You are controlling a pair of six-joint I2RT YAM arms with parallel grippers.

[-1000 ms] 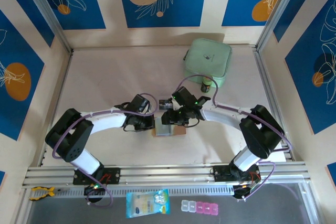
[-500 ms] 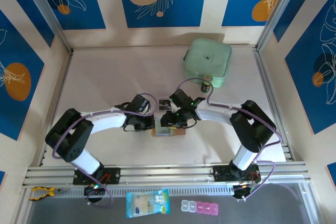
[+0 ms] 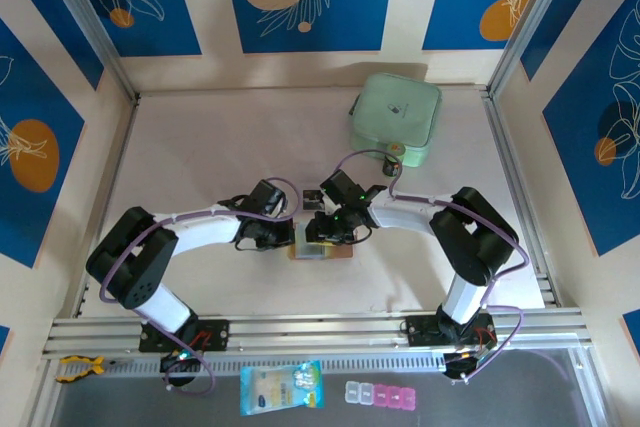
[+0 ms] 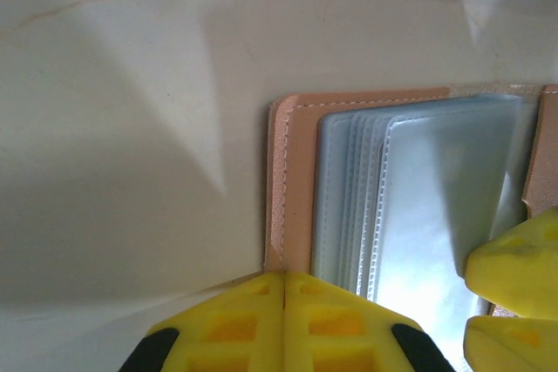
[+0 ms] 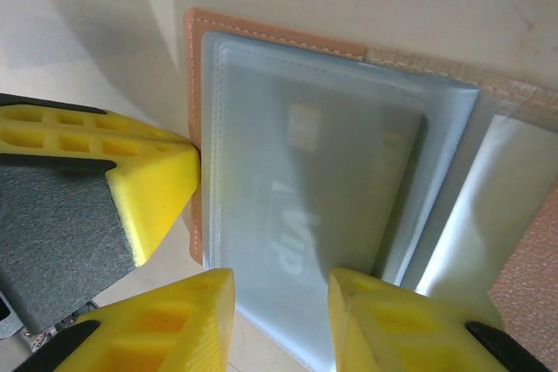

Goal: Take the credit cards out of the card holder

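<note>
We see the card holder (image 3: pixel 322 250) lying open mid-frame on the counter (image 3: pixel 200 147). Left hand (image 4: pixel 283 289) is closed tight, tips at the holder's edge. Right hand (image 5: pixel 277 302) is partly open, straddling a clear sleeve (image 5: pixel 253 93) with the grey card (image 5: pixel 349 163) inside.

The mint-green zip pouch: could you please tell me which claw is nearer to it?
Right. The right claw is over the open card holder, in front and left of the pouch; the left claw, shut, sits at the holder's left edge, slightly farther.
</note>
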